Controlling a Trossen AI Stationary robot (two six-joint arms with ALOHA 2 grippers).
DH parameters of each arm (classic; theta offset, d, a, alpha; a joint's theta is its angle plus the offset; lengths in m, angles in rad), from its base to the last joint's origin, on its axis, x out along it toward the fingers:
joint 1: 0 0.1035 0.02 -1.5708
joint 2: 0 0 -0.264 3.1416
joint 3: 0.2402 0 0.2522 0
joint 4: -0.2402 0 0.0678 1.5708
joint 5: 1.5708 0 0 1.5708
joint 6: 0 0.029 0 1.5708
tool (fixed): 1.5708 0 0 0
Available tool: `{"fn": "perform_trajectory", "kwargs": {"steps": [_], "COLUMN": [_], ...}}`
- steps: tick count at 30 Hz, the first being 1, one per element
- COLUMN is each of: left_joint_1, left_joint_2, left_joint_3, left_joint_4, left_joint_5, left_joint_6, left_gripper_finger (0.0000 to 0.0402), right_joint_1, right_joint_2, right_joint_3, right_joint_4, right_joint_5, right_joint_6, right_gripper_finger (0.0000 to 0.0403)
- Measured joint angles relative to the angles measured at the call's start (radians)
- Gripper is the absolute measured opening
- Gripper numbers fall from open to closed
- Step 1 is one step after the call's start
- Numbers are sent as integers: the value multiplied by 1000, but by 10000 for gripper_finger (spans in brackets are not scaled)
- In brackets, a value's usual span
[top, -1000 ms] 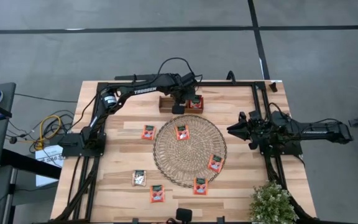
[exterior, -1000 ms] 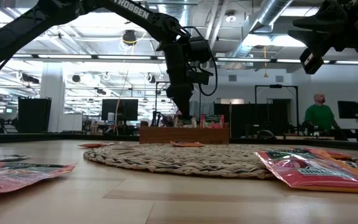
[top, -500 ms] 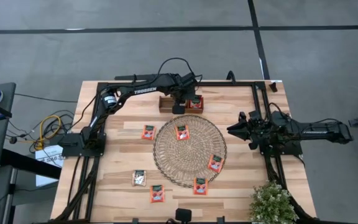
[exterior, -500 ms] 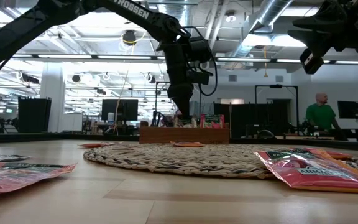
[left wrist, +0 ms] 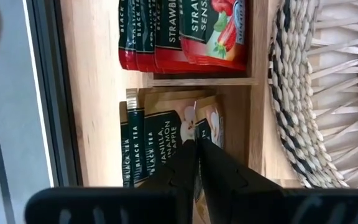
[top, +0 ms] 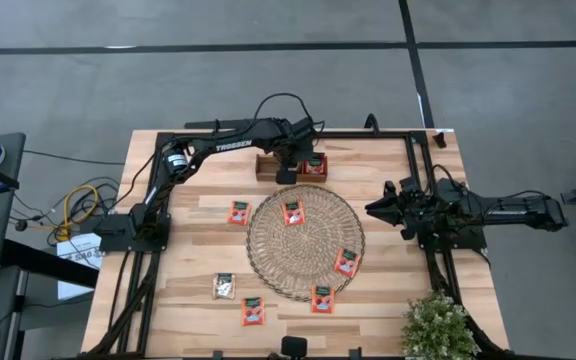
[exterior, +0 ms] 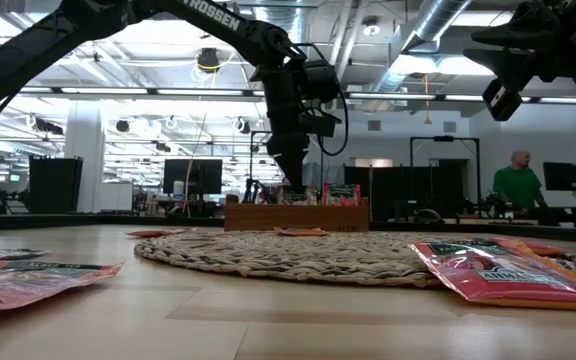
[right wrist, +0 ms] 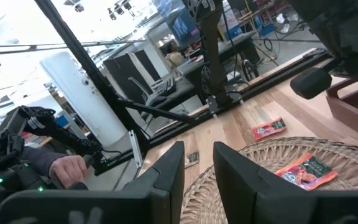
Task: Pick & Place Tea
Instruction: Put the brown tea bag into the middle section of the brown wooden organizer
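Red-orange tea packets (top: pixel 292 212) with green labels, scattered flat

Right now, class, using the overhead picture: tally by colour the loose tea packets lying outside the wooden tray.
Red-orange packets: 5
Beige-white packets: 1
Total: 6

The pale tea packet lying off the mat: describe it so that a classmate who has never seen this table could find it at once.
Start at the round woven mat mid-table. Go to the table's near edge on the left arm's side, where two packets lie on bare wood. The pale tea packet is the one farther from the mat, beige-white, while its neighbour and the other loose packets are red-orange.
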Motion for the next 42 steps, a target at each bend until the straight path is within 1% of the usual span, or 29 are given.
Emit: {"fn": "perform_trajectory", "kwargs": {"steps": [3, 6, 10, 14, 17, 20, 24, 25, 27, 29, 31, 33, 35, 37, 39, 42], "left_joint_1": [0, 0, 0, -2, -7, -22, -62, -75, -103, -130, -156, -179, -197, -219, -252, -323], "left_joint_2": [0, 0, 0, 0, 0, -1, -33, -52, -102, -161, -228, -297, -358, -405, -442, -468], "left_joint_3": [0, 0, 0, 0, 0, 0, -1, -1, -1, -1, -1, 0, 1, 1, 0, 0], "left_joint_4": [10, 33, 48, 47, 46, 45, 30, 15, -17, -48, -99, -165, -253, -351, -449, -569], "left_joint_5": [3, 3, -8, -58, -108, -202, -383, -409, -419, -392, -332, -238, -101, 8, 55, 56], "left_joint_6": [0, 9, 6, 0, -5, -9, -62, -83, -134, -214, -311, -437, -553, -645, -713, -788], "left_gripper_finger": [17, 31, 70, 112, 139, 156, 162, 162, 162, 162, 162, 162, 162, 162, 162, 162], "right_joint_1": [0, 0, 0, 0, 0, 0, 0, 0, 0, 0, 0, 0, 0, 0, 0, 0], "right_joint_2": [0, 0, 0, 0, 0, 0, 0, 0, 0, 0, 0, 0, 0, 0, 0, 0], "right_joint_3": [0, 0, 0, 0, 0, 0, 0, 0, 0, 0, 0, 0, 0, 0, 0, 0], "right_joint_4": [0, 0, 0, 0, 0, 0, 0, 0, 0, -1, -1, -1, -2, -2, -2, -2], "right_joint_5": [0, 0, 0, 0, 0, 0, 0, 0, 0, 0, 0, 1, 0, 0, 0, 0], "right_joint_6": [0, 0, 0, 0, 0, 0, 0, 0, 0, 0, 0, 0, -1, -5, -7, -12], "right_gripper_finger": [79, 79, 79, 79, 79, 79, 79, 79, 79, 79, 79, 79, 79, 79, 79, 79]}}
